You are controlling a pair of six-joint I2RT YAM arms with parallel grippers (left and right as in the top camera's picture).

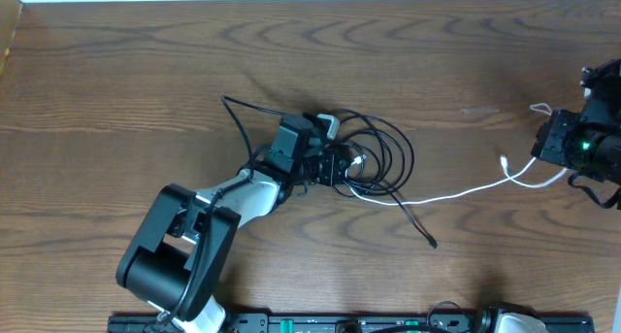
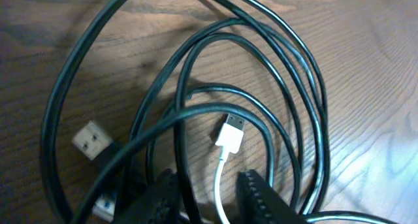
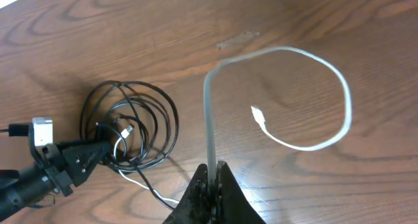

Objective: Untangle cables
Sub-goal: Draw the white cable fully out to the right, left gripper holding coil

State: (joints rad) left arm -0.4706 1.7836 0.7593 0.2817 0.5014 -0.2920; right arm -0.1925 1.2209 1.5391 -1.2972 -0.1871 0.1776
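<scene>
On the counter (image 1: 146,71) the black cable (image 2: 318,93) lies in loose loops, ringing the plug end of the white cable (image 1: 456,192). The left gripper (image 2: 206,185) has its jaws released, astride that white cord, with black strands crowding in. The right gripper (image 3: 212,172) has its jaws clenched on the white cable's far stretch.

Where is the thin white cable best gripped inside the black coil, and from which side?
On the straight stretch of the thin white cable just behind its metal plug, from above with the left gripper: there it lies flat, no strand of the coiled black cable crosses it, jaws open either side.
</scene>
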